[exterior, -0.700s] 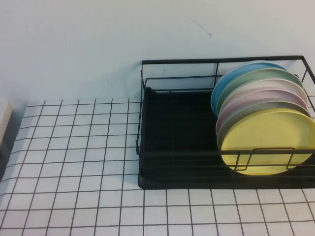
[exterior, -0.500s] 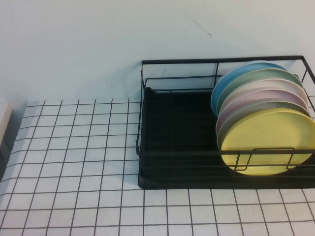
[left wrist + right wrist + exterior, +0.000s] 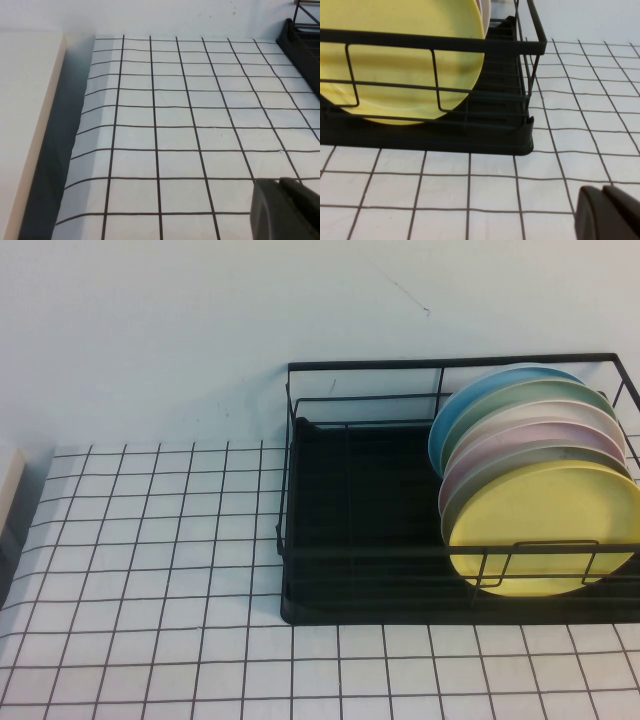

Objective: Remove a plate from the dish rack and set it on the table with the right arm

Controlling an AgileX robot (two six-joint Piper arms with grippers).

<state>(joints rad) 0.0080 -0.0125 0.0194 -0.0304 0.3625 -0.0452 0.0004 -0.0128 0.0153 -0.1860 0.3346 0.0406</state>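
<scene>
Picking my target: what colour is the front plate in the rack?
Pale yellow: the plate in the dish rack, clearest in the high view.

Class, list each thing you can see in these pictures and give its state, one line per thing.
Yellow plate: on edge in the rack, frontmost.
Other plates: on edge behind it.
Dish rack: on the table, left part unfilled.
Table: grid-covered.
Left gripper: above the table, holding nothing.
Right gripper: above the table in front of the rack, holding nothing.
</scene>
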